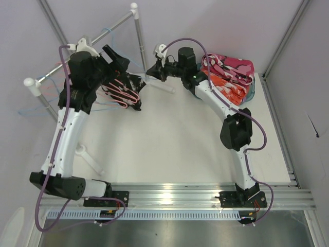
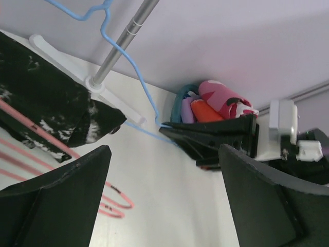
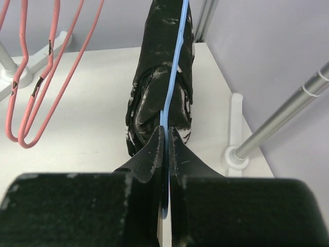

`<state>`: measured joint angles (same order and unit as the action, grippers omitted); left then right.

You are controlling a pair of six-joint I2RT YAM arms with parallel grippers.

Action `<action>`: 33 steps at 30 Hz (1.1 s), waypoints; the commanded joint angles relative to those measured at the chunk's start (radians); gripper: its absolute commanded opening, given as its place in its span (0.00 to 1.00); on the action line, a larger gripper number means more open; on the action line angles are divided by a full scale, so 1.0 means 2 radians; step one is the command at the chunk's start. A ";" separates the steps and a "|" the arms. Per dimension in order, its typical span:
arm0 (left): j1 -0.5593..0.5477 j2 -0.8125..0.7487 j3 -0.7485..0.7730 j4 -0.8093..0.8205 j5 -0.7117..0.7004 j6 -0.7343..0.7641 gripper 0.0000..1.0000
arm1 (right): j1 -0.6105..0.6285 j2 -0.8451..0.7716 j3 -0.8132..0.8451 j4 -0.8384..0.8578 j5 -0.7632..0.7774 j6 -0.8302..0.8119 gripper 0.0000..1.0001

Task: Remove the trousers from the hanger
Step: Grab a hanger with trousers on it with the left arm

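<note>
right claw (image 3: 165,135) was clamped shut on the thin blue hanger (image 3: 176,62), black speckled trousers (image 3: 149,92) draped over it; left claw (image 2: 164,157) gaped open near them. that hanger looked likely to slip or twist if the cloth were tugged.

The top external camera looks down from above and behind the arm bases, taking in the table (image 1: 169,139) and the hanging rail (image 1: 117,21). The left wrist camera rides low between the wide-apart fingers (image 2: 56,206) of the left gripper (image 2: 164,154), facing across the table at the right gripper (image 2: 172,131) and the pile of trousers (image 2: 216,100). The right wrist camera peers close along its own pressed-together fingers at the blue hanger (image 3: 175,59) and the black speckled trousers (image 3: 159,77), which are seen in all three views.
</note>
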<state>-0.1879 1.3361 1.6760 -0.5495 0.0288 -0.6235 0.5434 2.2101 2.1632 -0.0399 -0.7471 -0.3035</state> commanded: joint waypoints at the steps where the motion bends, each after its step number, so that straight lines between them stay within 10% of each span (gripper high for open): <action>1: 0.000 0.019 0.013 0.055 -0.019 -0.073 0.92 | 0.013 -0.027 -0.020 0.011 -0.002 0.023 0.00; 24: -0.046 0.155 0.095 0.048 -0.208 -0.138 0.86 | 0.037 -0.082 -0.078 0.041 0.012 0.108 0.02; 33: -0.051 0.176 0.093 0.060 -0.221 -0.158 0.60 | 0.037 -0.096 -0.111 0.051 0.046 0.126 0.02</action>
<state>-0.2821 1.6730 1.8271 -0.4709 -0.3733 -0.9051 0.6029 2.0678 1.9560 0.0509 -0.6563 -0.0853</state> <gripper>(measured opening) 0.629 0.031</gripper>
